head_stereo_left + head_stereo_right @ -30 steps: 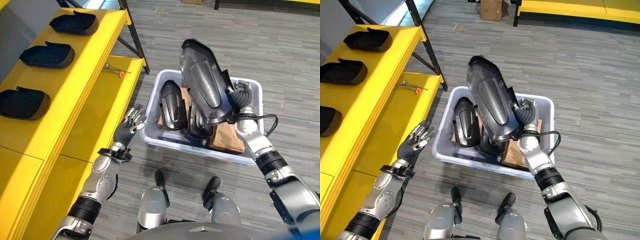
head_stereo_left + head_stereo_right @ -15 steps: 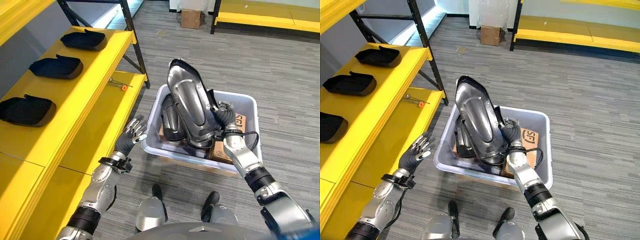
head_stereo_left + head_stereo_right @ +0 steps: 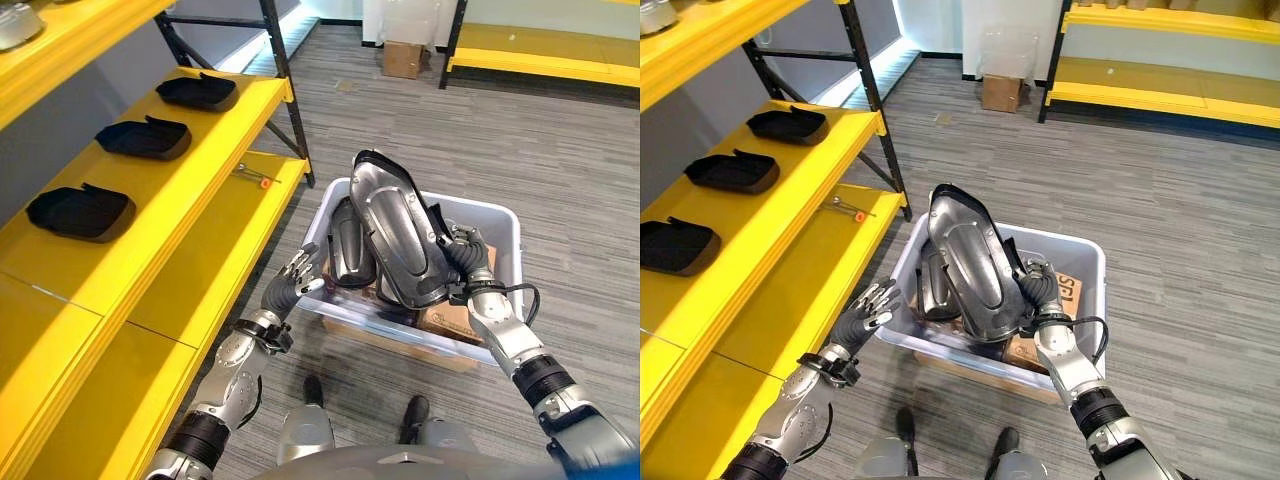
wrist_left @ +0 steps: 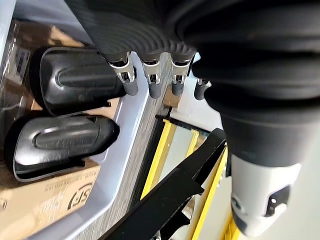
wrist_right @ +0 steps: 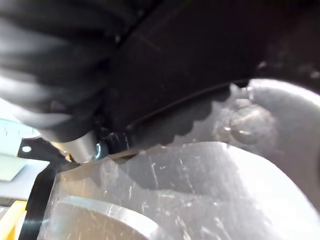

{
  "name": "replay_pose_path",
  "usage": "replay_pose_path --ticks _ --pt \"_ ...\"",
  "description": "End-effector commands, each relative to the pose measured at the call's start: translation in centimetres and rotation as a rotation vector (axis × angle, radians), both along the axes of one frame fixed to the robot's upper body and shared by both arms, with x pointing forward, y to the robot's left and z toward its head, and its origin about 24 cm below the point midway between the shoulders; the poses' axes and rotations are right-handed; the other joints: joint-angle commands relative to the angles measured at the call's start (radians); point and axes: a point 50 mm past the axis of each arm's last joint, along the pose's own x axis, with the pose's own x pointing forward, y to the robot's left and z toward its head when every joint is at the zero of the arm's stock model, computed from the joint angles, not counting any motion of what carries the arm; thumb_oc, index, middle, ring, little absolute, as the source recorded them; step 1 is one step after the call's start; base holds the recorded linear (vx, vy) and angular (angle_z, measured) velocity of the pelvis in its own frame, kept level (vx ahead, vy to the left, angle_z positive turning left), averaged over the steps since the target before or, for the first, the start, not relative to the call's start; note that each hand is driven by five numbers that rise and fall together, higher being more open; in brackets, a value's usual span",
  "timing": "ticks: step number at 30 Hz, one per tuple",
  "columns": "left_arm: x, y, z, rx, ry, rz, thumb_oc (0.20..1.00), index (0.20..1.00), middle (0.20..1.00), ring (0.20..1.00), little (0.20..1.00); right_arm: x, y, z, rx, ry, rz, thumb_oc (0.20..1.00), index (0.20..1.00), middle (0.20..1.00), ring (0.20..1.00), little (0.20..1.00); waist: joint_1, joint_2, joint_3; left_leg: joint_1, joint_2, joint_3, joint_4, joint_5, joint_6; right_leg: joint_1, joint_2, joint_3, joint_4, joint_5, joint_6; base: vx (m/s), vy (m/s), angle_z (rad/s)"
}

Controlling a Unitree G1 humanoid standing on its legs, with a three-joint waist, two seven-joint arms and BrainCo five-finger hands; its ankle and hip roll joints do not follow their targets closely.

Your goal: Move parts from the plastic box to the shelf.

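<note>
Your right hand (image 3: pixel 468 262) has its fingers curled round the edge of a long, glossy dark part (image 3: pixel 398 232) with a raised ridge down its rounded shell, holding it tilted above the pale plastic box (image 3: pixel 500 215). More shiny dark parts (image 3: pixel 350 243) lie in the box on brown cardboard (image 3: pixel 448 321). Your left hand (image 3: pixel 862 318) hangs just off the box's near left corner, fingers spread and holding nothing. Matte black trays (image 3: pixel 144 137) sit along the smooth yellow shelf (image 3: pixel 215 128).

Right hand (image 3: pixel 462 268) grips, apparently, grey part (image 3: pixel 400 240) above plastic box (image 3: pixel 500 215).
</note>
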Motion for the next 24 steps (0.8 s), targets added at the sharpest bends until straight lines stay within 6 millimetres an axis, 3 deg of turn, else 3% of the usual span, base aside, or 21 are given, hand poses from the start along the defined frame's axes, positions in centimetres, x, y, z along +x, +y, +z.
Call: replay_pose_path --ticks 1,5,6,8,14,18,21,24 --pt "0.5 0.5 1.8 0.062 -0.113 -0.078 1.0 1.0 1.0 1.0 1.0 1.5 2.2 4.4 0.098 -0.225 0.035 0.2 0.2 0.2 0.2 0.2 -0.01 -0.111 -0.017 0.049 -0.056 0.176 0.032 -0.088 -0.051 0.092 -0.01 0.0 -0.131 0.036 0.035 -0.09 -0.025 1.27" --pt "0.8 0.2 2.0 0.069 -0.128 -0.079 1.0 1.0 1.0 1.0 1.0 2.2 2.4 4.8 0.096 -0.219 0.049 0.2 0.2 0.2 0.2 0.2 -0.017 -0.116 -0.02 0.042 -0.005 0.215 0.107 -0.11 -0.058 0.08 -0.036 -0.032 -0.119 0.04 0.026 -0.07 0.026 0.76" --pt "1.0 0.0 2.3 0.073 -0.132 -0.062 1.0 1.0 1.0 1.0 1.0 2.7 3.3 5.0 0.098 -0.21 0.069 0.2 0.2 0.2 0.2 0.2 -0.02 -0.117 -0.034 0.077 0.066 0.248 0.186 -0.102 -0.069 0.068 -0.057 -0.069 -0.086 0.021 0.005 -0.07 0.121 0.66" --pt "1.0 0.0 2.3 0.074 -0.129 -0.061 1.0 1.0 1.0 1.0 1.0 2.7 3.4 5.0 0.098 -0.208 0.071 0.2 0.2 0.2 0.2 0.2 -0.021 -0.116 -0.04 0.083 0.083 0.252 0.196 -0.09 -0.076 0.067 -0.057 -0.076 -0.079 0.014 0.0 -0.03 0.107 0.52" --pt "1.1 -0.3 2.2 0.072 -0.122 -0.043 1.0 1.0 1.0 1.0 1.0 3.0 4.3 5.3 0.103 -0.19 0.099 0.2 0.2 0.2 0.2 0.2 -0.03 -0.093 -0.078 0.124 0.185 0.288 0.219 0.015 -0.123 0.053 -0.075 -0.125 -0.043 -0.019 -0.013 0.01 0.238 0.27" --pt "1.6 -0.5 2.7 0.093 -0.132 -0.029 1.0 1.0 1.0 1.0 1.0 2.7 4.9 4.7 0.119 -0.158 0.115 0.2 0.2 0.2 0.2 0.2 -0.039 -0.071 -0.091 0.165 0.152 0.325 0.15 -0.017 -0.102 0.047 -0.108 -0.165 0.023 -0.036 0.008 0.03 0.419 0.66" --pt "1.7 -0.1 2.8 0.147 -0.147 -0.007 1.0 1.0 1.0 1.0 1.0 2.2 5.1 3.7 0.15 -0.122 0.118 0.2 0.2 0.2 0.2 0.2 -0.029 -0.067 -0.093 0.182 0.087 0.299 0.088 -0.086 -0.055 0.046 -0.137 -0.158 0.079 -0.042 0.033 0.07 0.485 0.85" --pt "1.4 0.5 2.9 0.173 -0.164 0.021 1.0 1.0 1.0 1.0 1.0 1.7 5.8 3.3 0.156 -0.116 0.134 0.2 0.2 0.2 0.2 0.2 -0.006 -0.065 -0.083 0.178 0.052 0.258 0.061 -0.106 -0.027 0.047 -0.156 -0.147 0.11 -0.046 0.051 0.05 0.534 1.08"
